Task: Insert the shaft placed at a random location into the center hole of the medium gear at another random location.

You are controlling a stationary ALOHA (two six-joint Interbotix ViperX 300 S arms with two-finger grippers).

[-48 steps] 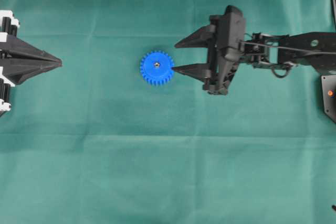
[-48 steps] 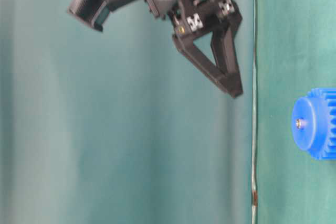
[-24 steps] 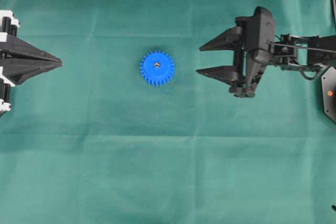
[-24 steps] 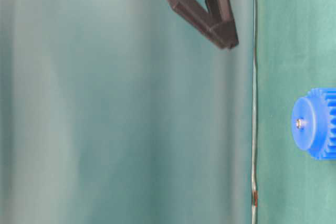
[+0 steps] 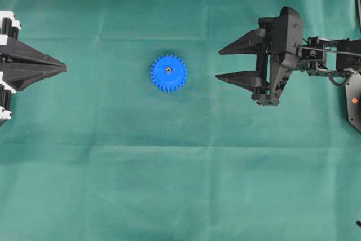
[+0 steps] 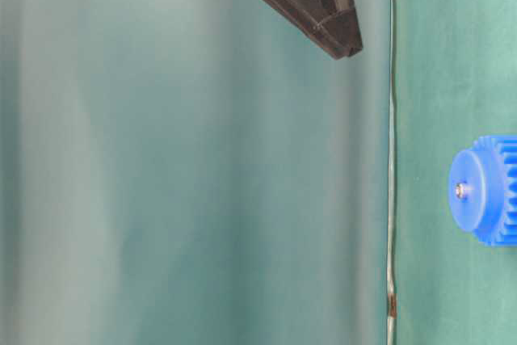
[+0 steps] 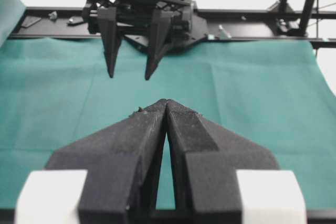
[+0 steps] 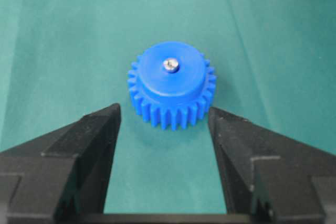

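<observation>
medium gear (image 6: 489, 190) — right half cropped

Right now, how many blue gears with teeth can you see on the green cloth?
1. The bright blue plastic toothed gear sits mid-cloth, a shiny metal pin in its center, between both grippers. None seems hidden.

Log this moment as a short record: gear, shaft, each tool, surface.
medium gear: blue, lying flat on the cloth, hub up, near the middle of the overhead view
shaft: seated upright in the center hole, shiny end showing just above the hub
right tool: open, empty, off to the gear's right in the overhead view, clear of it
left tool: shut, empty, at the far left edge of the overhead view
surface: green cloth, faint fold lines
task state: insertion looks done
</observation>
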